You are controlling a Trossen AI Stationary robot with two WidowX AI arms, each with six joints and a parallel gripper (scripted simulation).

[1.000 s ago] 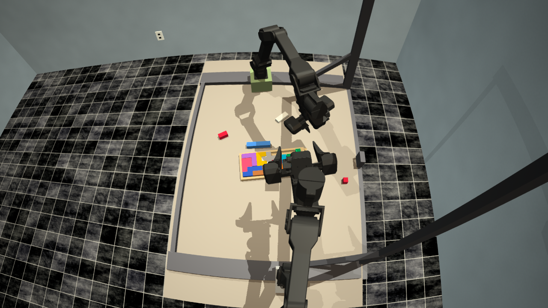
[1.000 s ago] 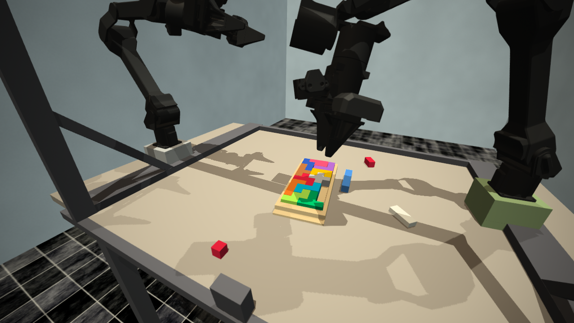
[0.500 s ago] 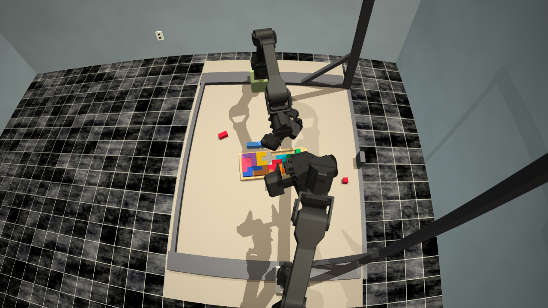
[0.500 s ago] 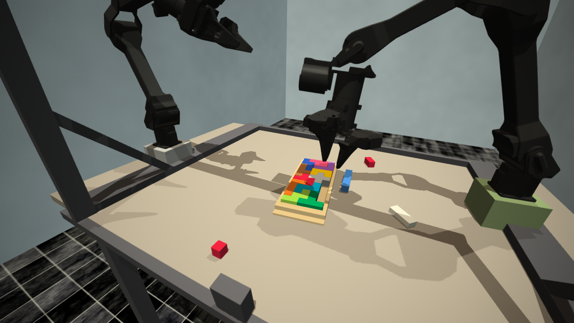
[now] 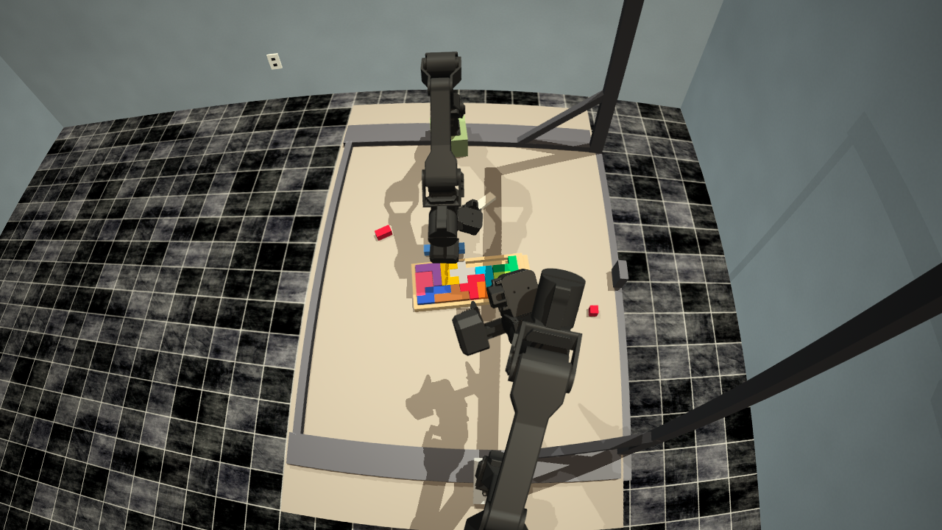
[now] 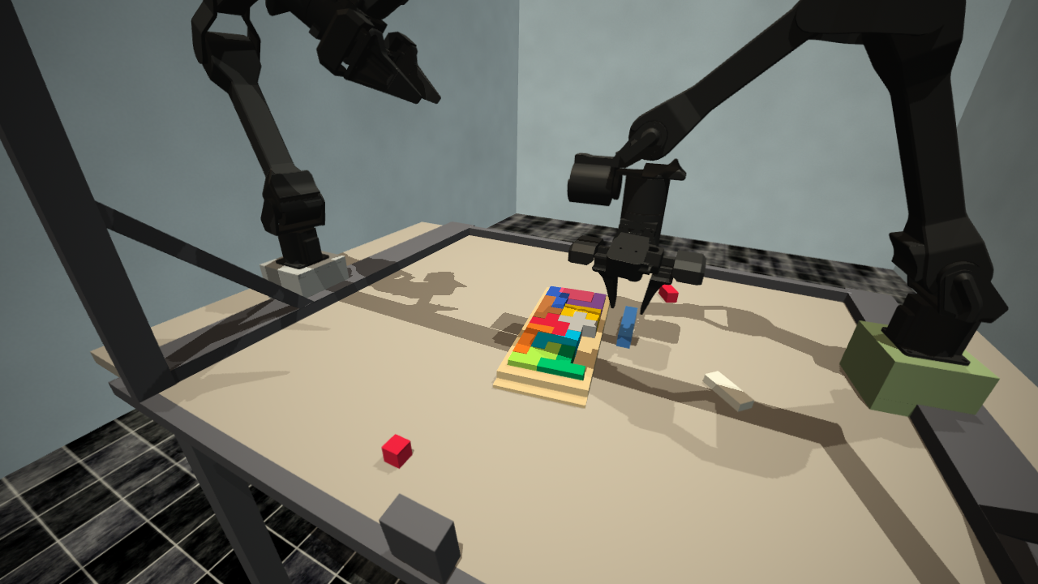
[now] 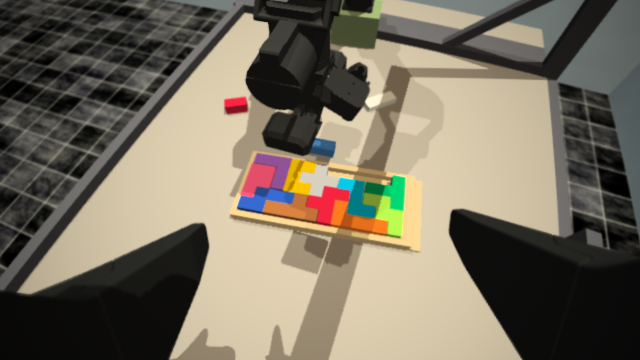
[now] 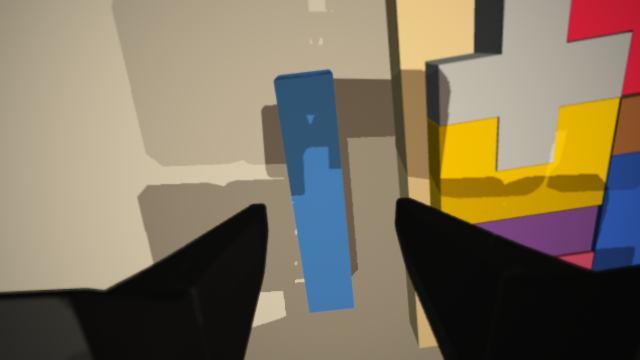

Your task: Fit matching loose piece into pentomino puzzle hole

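The wooden board (image 5: 469,280) lies flat mid-table, filled with coloured pentomino pieces. It also shows in the exterior view (image 6: 555,337) and the left wrist view (image 7: 325,200). A long straight hole (image 7: 365,173) runs along its far edge. The loose blue bar (image 6: 625,325) lies flat on the table just beside that edge (image 8: 315,190). My right gripper (image 6: 628,301) hangs just above the bar, partly open, one finger on each side (image 8: 330,215), not touching it. My left gripper (image 6: 406,72) is wide open and empty, high above the board.
A red block (image 6: 668,292) lies past the blue bar. A white block (image 6: 727,389) lies toward the right arm's green base (image 6: 918,377). A red cube (image 6: 396,450) lies near the table edge, by a grey block (image 6: 419,541) on the frame.
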